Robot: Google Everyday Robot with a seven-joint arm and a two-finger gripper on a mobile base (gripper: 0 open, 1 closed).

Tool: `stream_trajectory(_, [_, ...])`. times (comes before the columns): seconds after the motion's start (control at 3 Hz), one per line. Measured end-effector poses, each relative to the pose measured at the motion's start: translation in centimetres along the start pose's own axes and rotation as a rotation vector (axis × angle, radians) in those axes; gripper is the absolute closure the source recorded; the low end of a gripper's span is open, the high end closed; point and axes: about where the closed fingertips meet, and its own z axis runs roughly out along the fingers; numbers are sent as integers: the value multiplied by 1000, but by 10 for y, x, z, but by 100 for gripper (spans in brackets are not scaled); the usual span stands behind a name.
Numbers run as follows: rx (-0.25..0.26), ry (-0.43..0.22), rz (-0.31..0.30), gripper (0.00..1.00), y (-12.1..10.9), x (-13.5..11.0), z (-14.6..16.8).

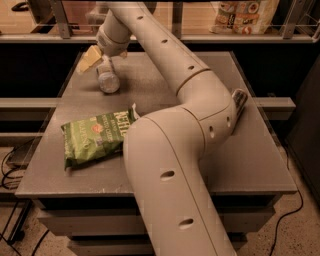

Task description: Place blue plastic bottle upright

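Observation:
The blue plastic bottle (108, 81) lies on its side at the far left of the grey table (250, 160), its round end towards me. It looks pale and greyish here, and its label and cap do not show. My gripper (99, 61) is at the end of the long cream arm (200, 100), right above and against the bottle's far end. A yellowish part of the gripper sticks out to the bottle's left. The contact between gripper and bottle is hidden.
A green chip bag (97, 137) lies flat on the table's front left. A dark striped object (240, 102) peeks out behind the arm's elbow at the right. Shelving with rails and packaged goods (245, 15) runs behind the table. Cables lie on the floor.

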Motion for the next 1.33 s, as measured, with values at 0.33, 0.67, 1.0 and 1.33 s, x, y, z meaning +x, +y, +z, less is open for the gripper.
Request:
stream_trajectory(0.33, [-12, 1, -8, 12, 3, -3, 4])
stream_trajectory(0.67, [-26, 13, 1, 31, 4, 0, 9])
stream_trajectory(1.0, [-35, 26, 14, 55, 3, 4, 13])
stream_trajectory(1.33, [-22, 17, 16, 78, -1, 2, 4])
